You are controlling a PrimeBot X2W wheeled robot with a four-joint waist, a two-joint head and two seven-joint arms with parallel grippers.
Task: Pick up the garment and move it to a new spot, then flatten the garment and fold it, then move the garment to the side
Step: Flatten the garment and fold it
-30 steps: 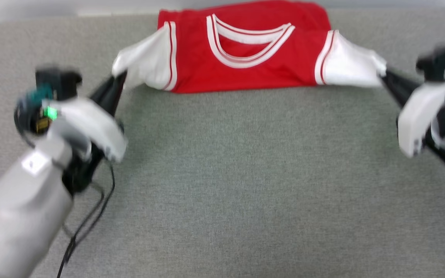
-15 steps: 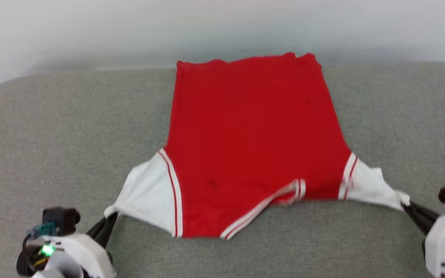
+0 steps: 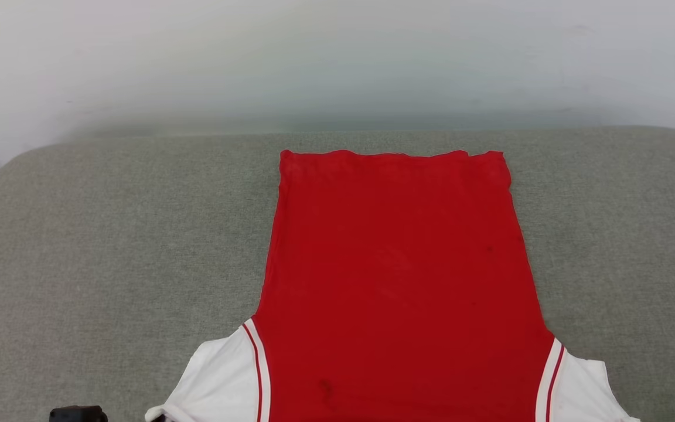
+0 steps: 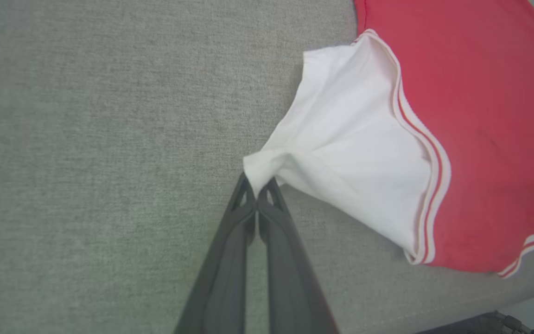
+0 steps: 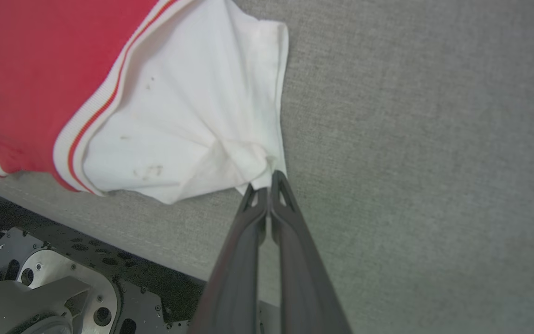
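The garment (image 3: 396,281) lies spread flat on the grey cushion (image 3: 109,246), red body stretching away from me, plain red side up, so no lettering shows. Its white sleeves (image 3: 220,384) sit at the bottom corners of the head view. In the left wrist view my left gripper (image 4: 257,185) is shut on the tip of one white sleeve (image 4: 346,148). My right gripper (image 5: 267,183) pinches the tip of the other white sleeve (image 5: 193,120), which carries a few small dark marks. Both sleeves are pulled outward, taut.
A pale wall (image 3: 337,58) rises behind the cushion. In the right wrist view the cushion's near edge (image 5: 123,232) drops to my perforated metal base (image 5: 54,283). Bare grey cushion lies on both sides of the shirt.
The head camera has tilted upward, so the shirt sits lower in view and both arms have slid off the bottom edge. The shirt went from bunched with collar showing to drawn out flat toward me.
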